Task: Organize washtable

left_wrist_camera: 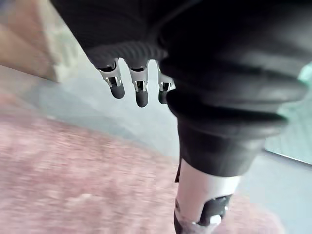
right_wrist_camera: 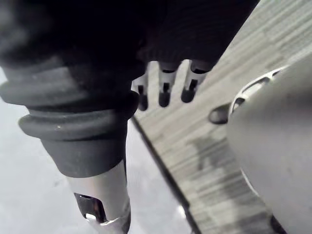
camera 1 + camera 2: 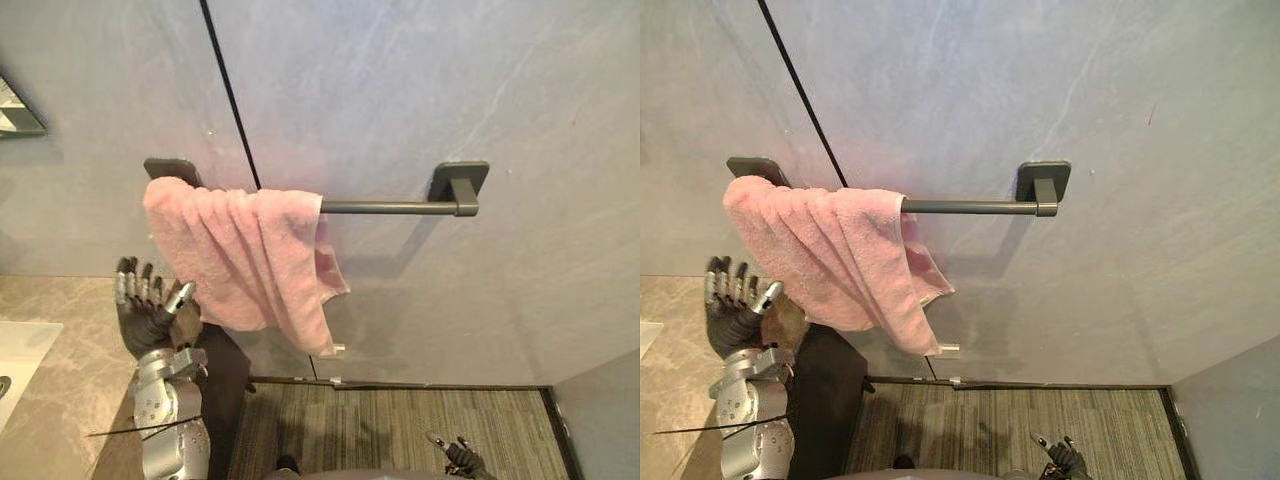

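- Bunched over the left end of the towel bar: the pink towel (one corner hanging lowest).
- Raised just beside the towel's lower edge, above the table: the left robot hand, fingers straight, spread, holding nothing.
- Low over the striped carpet: the right robot hand, fingers loosely spread, empty.

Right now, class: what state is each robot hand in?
Left hand: open, holding nothing, beside the pink towel.
Right hand: open, holding nothing.

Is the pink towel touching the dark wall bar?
Touching. The left eye view shows the pink towel draped over the bar, covering its left half.
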